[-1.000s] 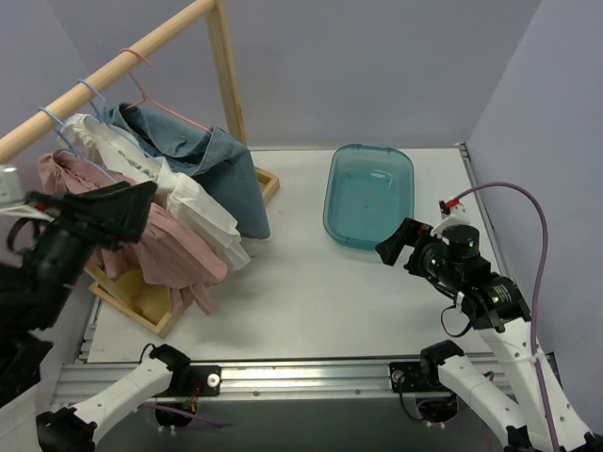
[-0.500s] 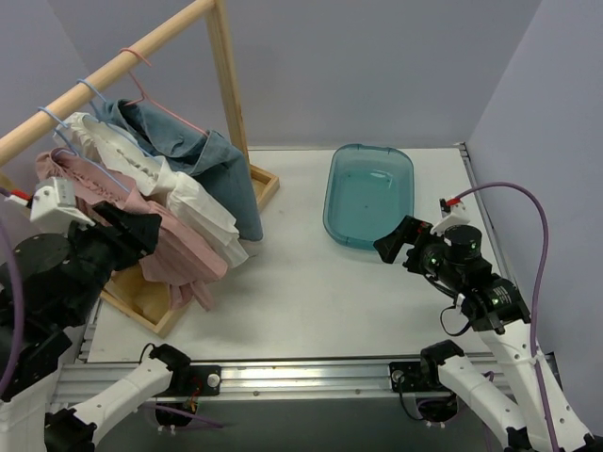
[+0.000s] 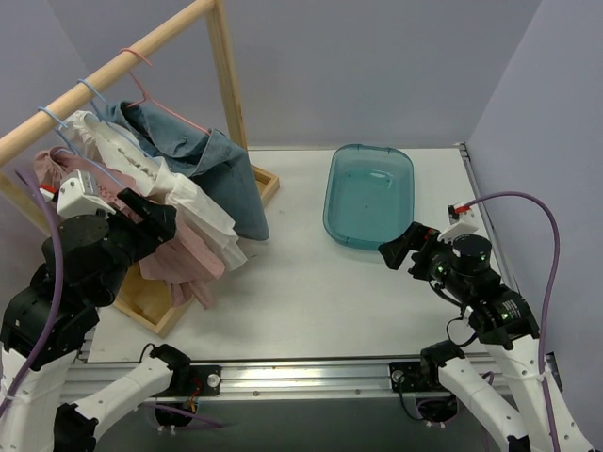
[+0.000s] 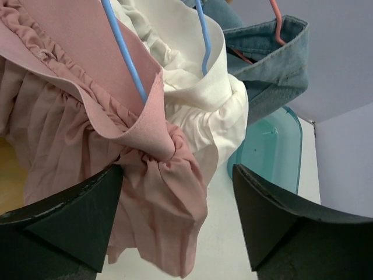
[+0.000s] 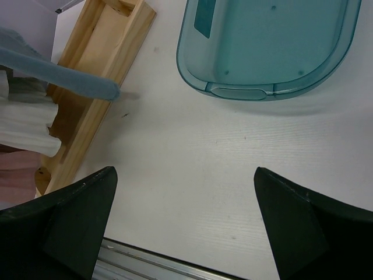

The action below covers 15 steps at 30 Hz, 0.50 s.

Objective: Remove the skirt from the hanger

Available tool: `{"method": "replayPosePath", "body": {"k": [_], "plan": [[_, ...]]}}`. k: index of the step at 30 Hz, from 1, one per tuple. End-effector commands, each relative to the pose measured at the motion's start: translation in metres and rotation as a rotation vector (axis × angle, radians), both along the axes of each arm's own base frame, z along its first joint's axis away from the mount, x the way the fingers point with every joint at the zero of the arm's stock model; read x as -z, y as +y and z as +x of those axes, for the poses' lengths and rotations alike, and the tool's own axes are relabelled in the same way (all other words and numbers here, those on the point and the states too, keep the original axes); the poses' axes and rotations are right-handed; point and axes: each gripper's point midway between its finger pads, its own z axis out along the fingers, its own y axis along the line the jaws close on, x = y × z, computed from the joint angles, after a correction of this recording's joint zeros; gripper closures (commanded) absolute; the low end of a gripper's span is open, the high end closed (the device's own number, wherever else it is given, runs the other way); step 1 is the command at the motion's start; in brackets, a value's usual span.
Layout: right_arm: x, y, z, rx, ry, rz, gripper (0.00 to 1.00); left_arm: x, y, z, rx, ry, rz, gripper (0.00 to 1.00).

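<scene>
The left tool (image 4: 178,224), fingers apart, faces the pink skirt (image 4: 76,134) hanging on its blue hanger (image 4: 125,55) by the table's left edge. It should pinch the folded waistband (image 4: 157,125), not the loose pleats, then draw downward. The right tool (image 5: 189,224) hangs open near the right edge.

Bright, even overhead light; soft shadows; sharp focus.

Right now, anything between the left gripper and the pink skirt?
Nothing visible. In the left wrist view the left gripper has its jaws open, and the pink skirt on its blue hanger fills the space between them. The white skirt hangs beside it, not in front.
</scene>
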Motion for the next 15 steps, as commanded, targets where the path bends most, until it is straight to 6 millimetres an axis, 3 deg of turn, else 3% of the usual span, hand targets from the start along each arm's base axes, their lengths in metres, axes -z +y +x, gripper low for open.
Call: {"method": "replayPosePath", "body": {"k": [1, 2, 6, 12, 15], "plan": [[0.007, -0.001, -0.001, 0.011, 0.016, -0.001, 0.00, -0.016, 0.009, 0.007, -0.081, -0.035, -0.033, 0.14], [0.008, -0.001, -0.001, 0.010, 0.021, -0.001, 0.00, -0.016, 0.010, 0.007, -0.089, -0.034, -0.031, 0.07], [0.007, 0.000, -0.001, 0.012, 0.021, 0.007, 0.00, -0.012, 0.016, 0.013, -0.145, -0.005, -0.010, 0.05], [0.001, -0.002, -0.002, 0.014, 0.010, 0.004, 0.00, -0.002, 0.024, 0.016, -0.202, 0.017, 0.020, 0.18], [0.003, -0.002, -0.002, 0.017, 0.012, 0.005, 0.00, 0.004, 0.027, 0.016, -0.225, 0.037, 0.037, 0.20]]}}
